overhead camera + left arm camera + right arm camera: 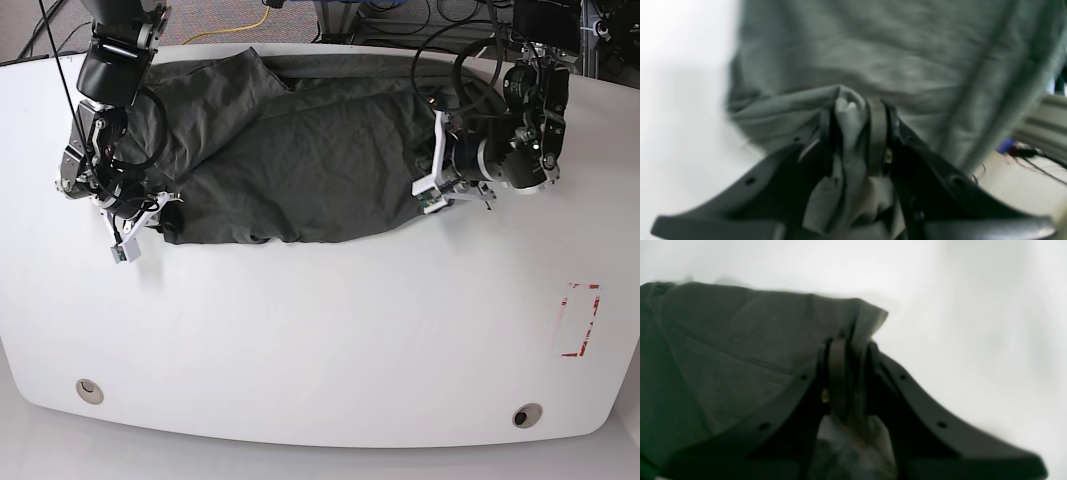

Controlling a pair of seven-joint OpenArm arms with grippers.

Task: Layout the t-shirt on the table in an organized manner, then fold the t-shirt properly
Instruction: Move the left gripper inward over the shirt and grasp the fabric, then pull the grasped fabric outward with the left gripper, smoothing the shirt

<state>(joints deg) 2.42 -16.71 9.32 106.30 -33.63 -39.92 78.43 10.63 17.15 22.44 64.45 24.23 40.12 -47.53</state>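
In your left wrist view, the left gripper [857, 110] has its jaws drawn close on a bunched fold of the t-shirt [893, 56]. Pale grey-green cloth is pinched between the two dark fingers [877, 133] and spills down behind them toward the camera. The rest of the garment spreads away above, blurred, with the white table [680, 100] to the left and some cables [1033, 156] at the right edge.

In your right wrist view, the right gripper [848, 346] is nearly closed on a corner edge of the t-shirt [723, 350]. The cloth rises between the fingers [838, 373] and pokes out just beyond their tips. The shirt stretches to the left, dark and creased, and bare table [973, 323] fills the right side.

In your base view, the t-shirt [300, 150] lies spread across the far half of the table [320, 340], wrinkled, its near edge running roughly straight between the two arms. The right gripper [168, 215] holds the edge at this view's left, and the left gripper [425, 195] holds it at this view's right. A red tape rectangle [580, 320] sits well apart near the right edge, and two round grommet holes [90, 390] show along the near edge.
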